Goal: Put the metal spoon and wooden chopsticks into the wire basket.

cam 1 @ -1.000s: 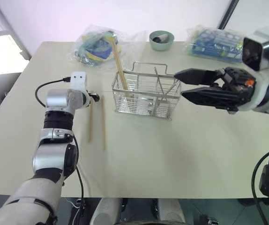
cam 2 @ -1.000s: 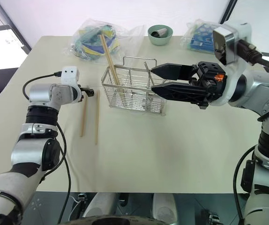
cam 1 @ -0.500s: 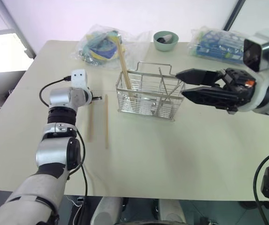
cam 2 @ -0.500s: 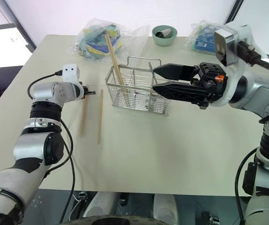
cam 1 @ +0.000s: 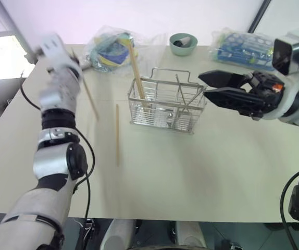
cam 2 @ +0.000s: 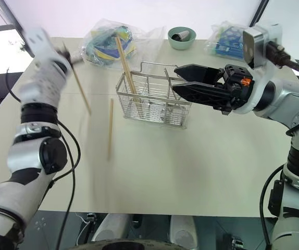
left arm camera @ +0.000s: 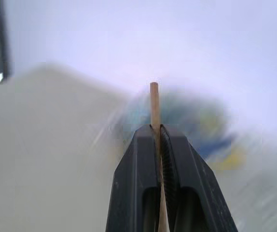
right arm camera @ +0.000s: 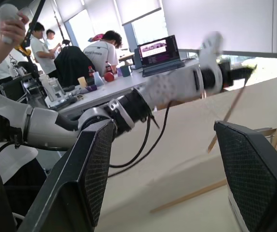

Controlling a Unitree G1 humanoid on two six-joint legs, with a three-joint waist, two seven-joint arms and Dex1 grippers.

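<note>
My left gripper [left arm camera: 156, 128] is shut on one wooden chopstick [left arm camera: 154, 101], raised above the table's far left; the stick [cam 2: 81, 88] hangs down slantwise from it. A second chopstick [cam 1: 117, 136] lies flat on the table left of the wire basket [cam 1: 166, 108]. Two more lean upright in the basket's left end. A thin silver handle [cam 1: 179, 94], seemingly the metal spoon, leans in the basket's right part. My right gripper [cam 1: 204, 86] hovers open just right of the basket's top, with nothing between its fingers.
A small green bowl [cam 1: 183, 43] stands behind the basket at the table's far edge. Plastic bags lie at the back left [cam 1: 110, 49] and back right [cam 1: 243, 47]. People sit at desks [right arm camera: 100, 53] beyond the table in the right wrist view.
My left arm has swung sharply upward, lifting one of the two chopsticks that lay on the table; the other stays flat. The right arm has not moved.
</note>
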